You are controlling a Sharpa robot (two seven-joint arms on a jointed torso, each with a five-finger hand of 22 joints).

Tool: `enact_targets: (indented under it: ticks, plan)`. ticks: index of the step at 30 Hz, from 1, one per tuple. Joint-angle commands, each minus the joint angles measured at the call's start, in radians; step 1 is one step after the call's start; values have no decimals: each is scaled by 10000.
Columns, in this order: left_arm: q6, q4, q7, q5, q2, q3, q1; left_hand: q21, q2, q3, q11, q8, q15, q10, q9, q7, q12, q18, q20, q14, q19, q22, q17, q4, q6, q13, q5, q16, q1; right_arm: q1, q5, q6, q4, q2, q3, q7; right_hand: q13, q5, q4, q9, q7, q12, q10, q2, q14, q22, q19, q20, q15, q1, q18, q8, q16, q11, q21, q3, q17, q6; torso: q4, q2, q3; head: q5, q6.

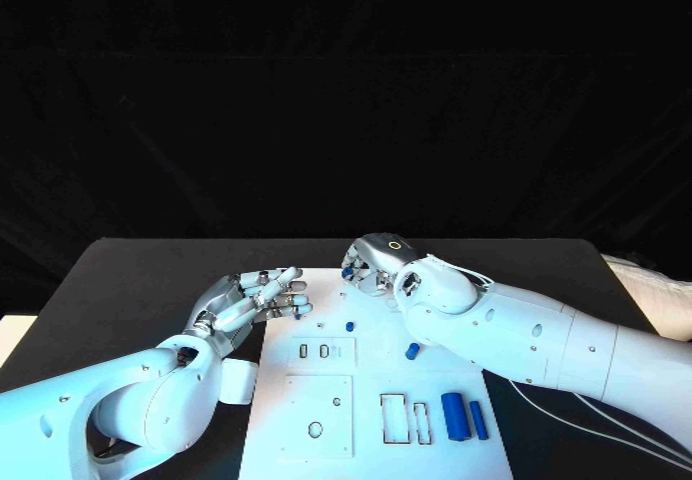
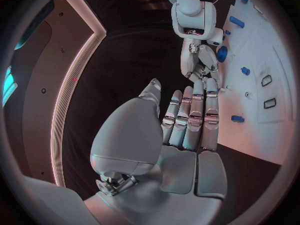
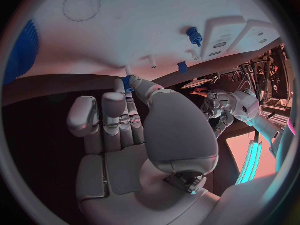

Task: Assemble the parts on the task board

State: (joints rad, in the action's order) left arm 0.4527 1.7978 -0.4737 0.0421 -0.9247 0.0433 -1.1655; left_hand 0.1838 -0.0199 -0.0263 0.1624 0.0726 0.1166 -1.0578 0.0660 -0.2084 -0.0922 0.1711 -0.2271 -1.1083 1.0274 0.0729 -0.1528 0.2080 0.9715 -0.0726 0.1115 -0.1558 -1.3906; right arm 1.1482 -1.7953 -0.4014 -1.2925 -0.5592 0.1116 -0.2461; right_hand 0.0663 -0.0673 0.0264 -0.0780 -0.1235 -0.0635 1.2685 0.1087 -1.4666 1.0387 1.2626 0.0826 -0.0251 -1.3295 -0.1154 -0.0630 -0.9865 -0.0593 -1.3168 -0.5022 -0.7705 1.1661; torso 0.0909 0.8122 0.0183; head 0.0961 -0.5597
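The white task board (image 1: 289,460) lies mid-table. My right hand (image 1: 381,264) hovers at the board's far edge and pinches a small blue part (image 1: 348,270) between thumb and fingertip; the right wrist view shows that part (image 3: 127,82) at the fingertips, just above the board (image 3: 144,15). My left hand (image 1: 260,297) is over the board's left edge, fingers slightly bent and close together, holding nothing; its fingers (image 2: 190,117) point toward the right hand (image 2: 200,60). A small blue piece (image 1: 299,317) lies just below the left fingertips. A blue peg (image 1: 351,325) stands mid-board and another (image 1: 413,350) to its right.
A large blue cylinder (image 1: 453,415) and a blue bar (image 1: 477,420) lie at the board's near right, beside two rectangular slots (image 1: 394,417). The white piece off the board's left edge is part of my left wrist. A cable (image 1: 541,405) runs along the right.
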Motion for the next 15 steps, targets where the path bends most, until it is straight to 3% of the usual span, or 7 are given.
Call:
enact_targets:
  ticks: [1,15]
  plan:
    - [-208,9,-44,9,17,-9,-11,-66,-8,22,20,-30,36,35,-9,-46,47,116,-12,4,49,-12,-9,-64,-42,13,-31,43,-105,-67,-144,465,-39,-57,-54,-153,-11,-5,67,-126,7,22,-70,3,-224,13,21,48,43,94,142,-30,-52,-13,-65,8,-9,58,10,10,-5,2,2]
    - [-184,-7,-57,9,-26,-9,-11,-77,10,16,18,-30,37,34,-8,-39,51,115,-13,9,51,-16,-22,-87,-39,14,-31,52,-125,-91,-198,355,-248,-209,-57,-208,-7,2,114,-130,2,19,-72,49,-206,46,22,58,49,139,144,-30,-96,-19,-91,36,-27,51,18,25,-3,36,-72]
